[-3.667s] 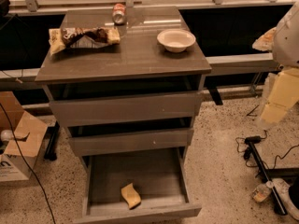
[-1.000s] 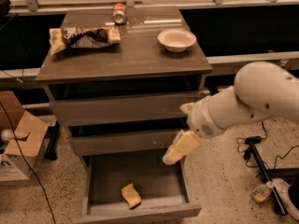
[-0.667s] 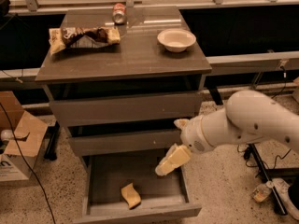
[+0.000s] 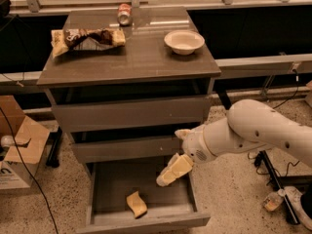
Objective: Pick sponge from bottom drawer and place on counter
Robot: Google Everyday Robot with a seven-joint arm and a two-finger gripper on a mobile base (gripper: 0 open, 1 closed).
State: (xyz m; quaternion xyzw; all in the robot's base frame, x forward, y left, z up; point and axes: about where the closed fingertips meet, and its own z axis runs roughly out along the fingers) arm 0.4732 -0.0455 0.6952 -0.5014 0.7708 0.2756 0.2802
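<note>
Camera view: bottom drawer stands open. Sponge lies on its floor, near the front. Gripper hangs over the drawer, right of and beyond the sponge, apart from it; it is open and empty. Counter carries snack bag, bowl and can.

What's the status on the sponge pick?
Claw hovering over open bottom drawer, up-right of sponge, no contact. Sponge loose on drawer floor near front. Nothing between them. Counter carries snack bag, bowl, can.

hand low at centre, tilted down-left
</note>
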